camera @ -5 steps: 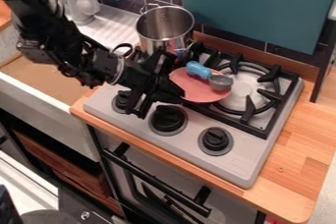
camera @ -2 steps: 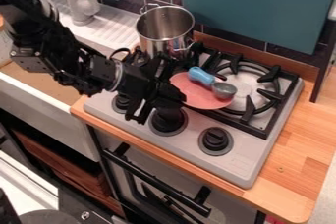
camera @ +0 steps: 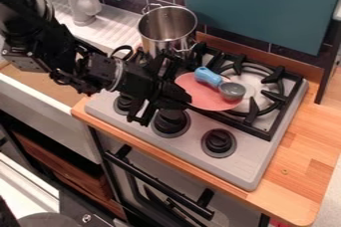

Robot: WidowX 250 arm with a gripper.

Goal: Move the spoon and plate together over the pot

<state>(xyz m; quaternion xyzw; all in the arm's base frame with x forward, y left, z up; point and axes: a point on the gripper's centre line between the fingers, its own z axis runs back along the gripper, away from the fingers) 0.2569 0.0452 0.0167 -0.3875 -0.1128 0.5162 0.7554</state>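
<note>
Plate: pink plate over the burner grate, pot toward 11 o'clock.
Gripper: at the plate's 9 o'clock rim, seemingly pinching it.
Spoon: lies loose on the plate, blue handle toward 12, grey bowl at 3.
Slide risk: the spoon could slip off at 3 o'clock, if the one-sided hold lets the plate tip.
Pot risk: the plate could knock the pot's rim, if carried toward 11 without enough lift.
Stove: grey top, black knobs along its front.
Counter: wood, toward 5 o'clock.
Room: white sink at 9, tap at 11, teal panel near 1.
</note>
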